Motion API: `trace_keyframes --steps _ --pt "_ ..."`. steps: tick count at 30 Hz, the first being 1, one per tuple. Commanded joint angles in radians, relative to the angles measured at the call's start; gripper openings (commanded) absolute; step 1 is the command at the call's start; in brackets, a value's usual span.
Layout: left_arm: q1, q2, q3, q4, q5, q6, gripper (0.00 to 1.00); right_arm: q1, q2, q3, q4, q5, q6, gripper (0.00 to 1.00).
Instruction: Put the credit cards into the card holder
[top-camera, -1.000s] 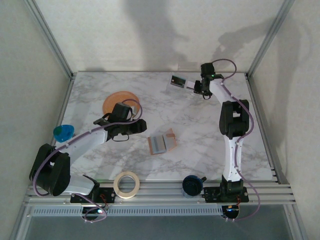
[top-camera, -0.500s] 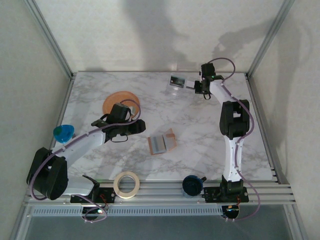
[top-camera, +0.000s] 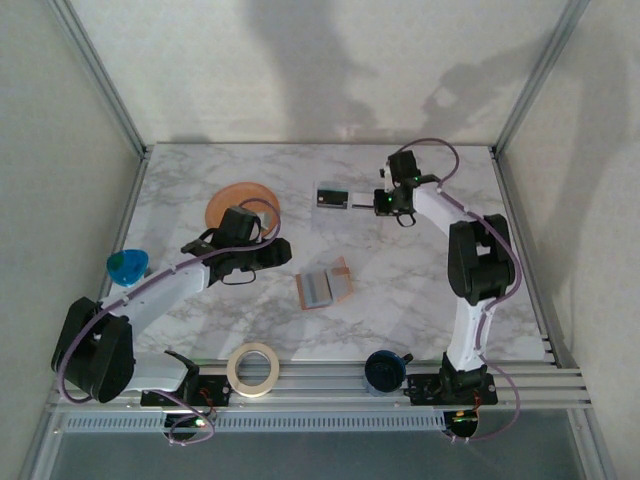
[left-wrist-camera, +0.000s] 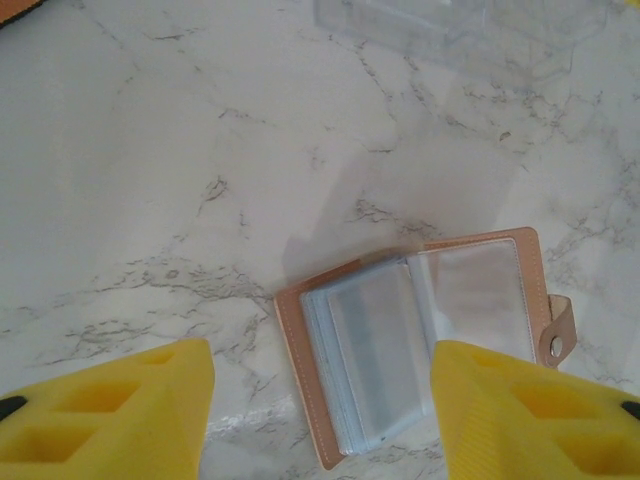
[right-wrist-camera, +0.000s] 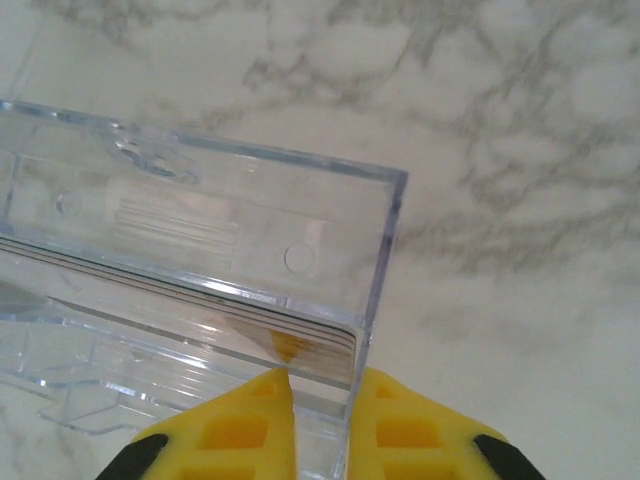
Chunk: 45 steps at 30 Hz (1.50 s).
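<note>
Some credit cards lie stacked in clear case, moved from table's 1 o'clock toward ctr, now 12 o'clock of open card holder. R claw has pinched case wall. L claw spread over holder. Cards nearer, none loaded yet.

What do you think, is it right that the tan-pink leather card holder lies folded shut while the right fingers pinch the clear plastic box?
Not quite: in the left wrist view the tan-pink leather card holder lies open, sleeves showing; the right fingers do pinch the clear plastic box.
</note>
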Motion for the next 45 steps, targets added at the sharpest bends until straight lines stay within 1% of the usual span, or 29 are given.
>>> trace_keyframes --steps 1,2,3,5,8,12,16,17,19,21,23,25,26,28,31,33,34,36,38,40,42,43,45 --pt "0.004 0.030 -0.002 0.059 0.027 -0.022 0.59 0.023 -0.080 -0.062 0.021 0.004 0.087 0.13" --pt "0.004 0.040 -0.001 0.078 0.035 -0.029 0.59 0.029 -0.087 -0.069 0.002 0.040 0.120 0.12" --pt "0.002 0.054 0.004 0.090 0.043 -0.032 0.58 0.031 -0.095 -0.080 -0.025 0.108 0.189 0.07" --pt "-0.006 0.081 0.025 0.091 0.050 -0.024 0.58 0.033 -0.130 -0.145 -0.005 0.136 0.319 0.07" --pt "-0.019 0.110 0.040 0.096 0.043 -0.020 0.58 0.063 -0.202 -0.231 0.016 0.200 0.484 0.07" --pt "-0.025 0.140 0.042 0.123 0.064 -0.031 0.58 0.143 -0.267 -0.279 -0.013 0.302 0.655 0.06" --pt "-0.035 0.152 0.034 0.145 0.063 -0.036 0.58 0.241 -0.268 -0.264 -0.092 0.432 0.844 0.06" --pt "-0.035 0.157 0.032 0.152 0.067 -0.040 0.58 0.269 -0.264 -0.253 -0.137 0.470 0.906 0.07" --pt "-0.037 0.170 0.039 0.154 0.077 -0.040 0.58 0.313 -0.264 -0.248 -0.165 0.515 0.982 0.14" --pt "-0.041 0.173 0.043 0.152 0.074 -0.037 0.58 0.340 -0.260 -0.262 -0.135 0.518 1.015 0.19" --pt "-0.042 0.171 0.038 0.161 0.069 -0.038 0.58 0.349 -0.245 -0.249 -0.137 0.503 1.021 0.21" --pt "-0.042 0.175 0.034 0.165 0.065 -0.036 0.58 0.358 -0.242 -0.236 -0.158 0.503 1.017 0.22" --pt "-0.042 0.182 0.036 0.163 0.067 -0.032 0.58 0.361 -0.250 -0.241 -0.160 0.500 1.015 0.25" --pt "-0.042 0.196 0.038 0.167 0.065 -0.028 0.58 0.361 -0.274 -0.269 -0.134 0.480 0.993 0.52" --pt "-0.042 0.227 0.034 0.201 0.063 -0.039 0.58 0.361 -0.317 -0.274 -0.147 0.450 0.893 0.74" --pt "-0.042 0.258 0.050 0.222 0.073 -0.044 0.58 0.357 -0.357 -0.285 -0.135 0.403 0.747 0.75" --pt "-0.042 0.274 0.062 0.226 0.075 -0.042 0.58 0.349 -0.377 -0.289 -0.131 0.378 0.676 0.78" --pt "-0.043 0.305 0.095 0.234 0.066 -0.038 0.58 0.317 -0.404 -0.283 -0.111 0.278 0.481 0.78" --pt "-0.042 0.339 0.132 0.245 0.055 -0.038 0.58 0.282 -0.403 -0.250 -0.122 0.204 0.331 0.77" --pt "-0.042 0.391 0.182 0.252 0.058 -0.037 0.58 0.246 -0.379 -0.198 -0.161 0.190 0.231 0.77" --pt "-0.042 0.456 0.240 0.249 0.066 -0.036 0.57 0.198 -0.342 -0.164 -0.156 0.146 0.152 0.77" --pt "-0.042 0.479 0.261 0.252 0.070 -0.039 0.57 0.173 -0.322 -0.154 -0.145 0.110 0.132 0.78" --pt "-0.043 0.526 0.298 0.266 0.072 -0.052 0.57 0.108 -0.269 -0.128 -0.124 -0.009 0.099 0.78"
